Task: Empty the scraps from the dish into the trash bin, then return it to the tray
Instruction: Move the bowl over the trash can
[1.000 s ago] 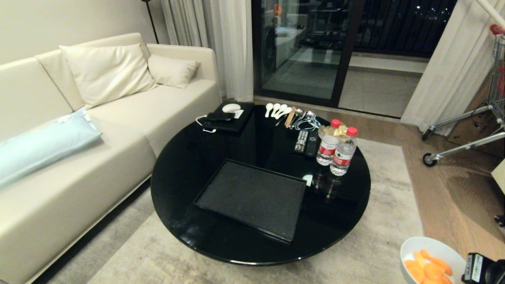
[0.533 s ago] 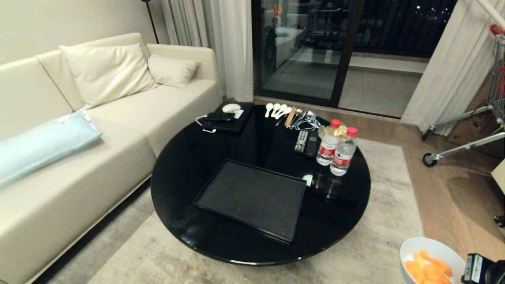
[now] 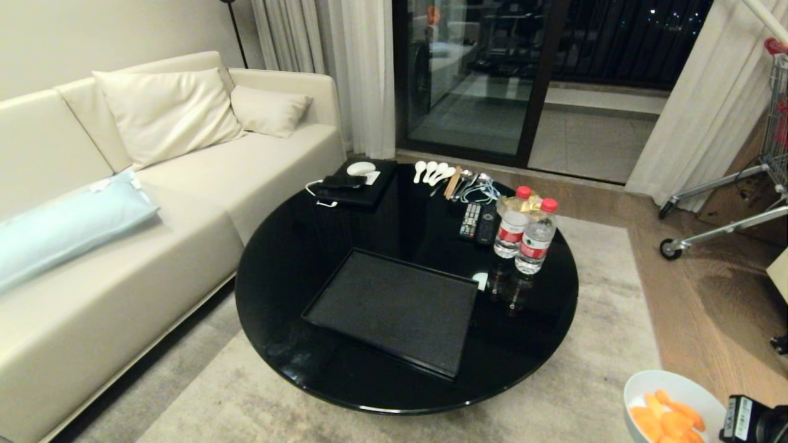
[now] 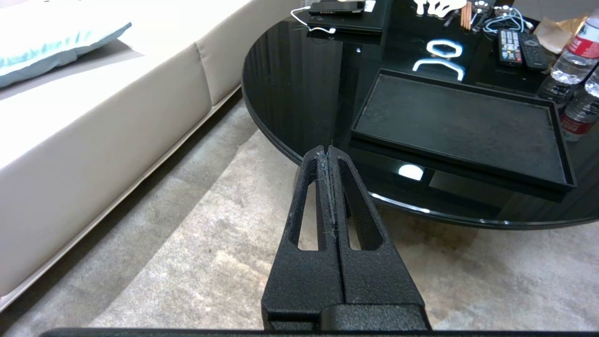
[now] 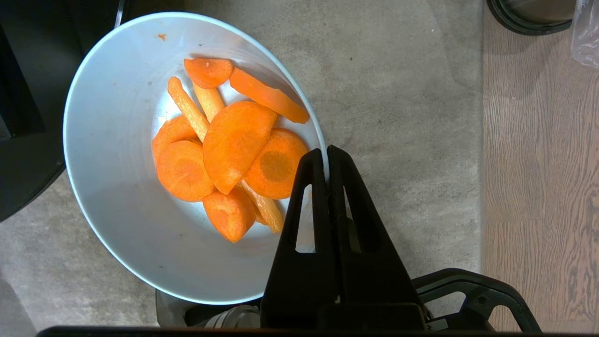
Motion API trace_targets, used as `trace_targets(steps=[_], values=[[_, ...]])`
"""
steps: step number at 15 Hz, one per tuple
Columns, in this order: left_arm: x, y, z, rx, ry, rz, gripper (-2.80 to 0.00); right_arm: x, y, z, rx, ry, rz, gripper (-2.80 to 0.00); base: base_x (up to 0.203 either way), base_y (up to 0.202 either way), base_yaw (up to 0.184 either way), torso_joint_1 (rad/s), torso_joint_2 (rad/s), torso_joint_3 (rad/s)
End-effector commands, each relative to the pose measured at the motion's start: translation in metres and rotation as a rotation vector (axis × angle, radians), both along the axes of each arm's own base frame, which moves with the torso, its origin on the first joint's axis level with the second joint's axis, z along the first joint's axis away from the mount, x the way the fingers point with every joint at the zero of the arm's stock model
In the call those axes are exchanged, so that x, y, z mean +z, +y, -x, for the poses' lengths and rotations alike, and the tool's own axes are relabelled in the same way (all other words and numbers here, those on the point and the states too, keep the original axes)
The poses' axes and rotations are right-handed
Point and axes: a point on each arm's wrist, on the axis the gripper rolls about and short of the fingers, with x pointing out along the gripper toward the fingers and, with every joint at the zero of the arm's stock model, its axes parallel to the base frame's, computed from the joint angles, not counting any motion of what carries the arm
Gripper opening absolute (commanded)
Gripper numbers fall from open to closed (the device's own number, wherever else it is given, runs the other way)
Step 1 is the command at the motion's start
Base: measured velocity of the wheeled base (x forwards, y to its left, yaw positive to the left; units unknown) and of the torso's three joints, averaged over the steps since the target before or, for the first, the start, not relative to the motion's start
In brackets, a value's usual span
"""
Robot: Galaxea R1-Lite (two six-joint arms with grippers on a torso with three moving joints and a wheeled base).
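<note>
R gripper (image 5: 326,157) clamped tight on rim of dish (image 5: 117,154) (held over rug); scraps (image 5: 229,150) piled inside, orange slices and sticks, dish tilted.

Right gripper (image 5: 326,154) is clamped low at the robot's right; left gripper (image 4: 329,152) apparently hangs closed.

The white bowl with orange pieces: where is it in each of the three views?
Head view: bowl at the lower right corner, above the rug.
Left wrist view: not in it.
Right wrist view: bowl fills the left and middle, its rim pinched by the right gripper.
Shared landmark: the grey rug.
</note>
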Motion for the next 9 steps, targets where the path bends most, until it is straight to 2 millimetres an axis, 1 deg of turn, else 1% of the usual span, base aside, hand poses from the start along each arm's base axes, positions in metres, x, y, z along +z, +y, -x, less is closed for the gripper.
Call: trace_targets(steps=[1,9], values=[[0.0,0.0,0.0,0.0,-0.001,0.0,-2.8,-0.0006,0.0,0.0,-0.003,0.004,-0.001,-2.8,0.0,0.0,0.0,0.0,0.0,0.0],[0.0,0.0,0.0,0.0,-0.001,0.0,-2.8,-0.0018,0.0,0.0013,-0.002,0.008,-0.002,-2.8,0.0,0.0,0.0,0.0,0.0,0.0]])
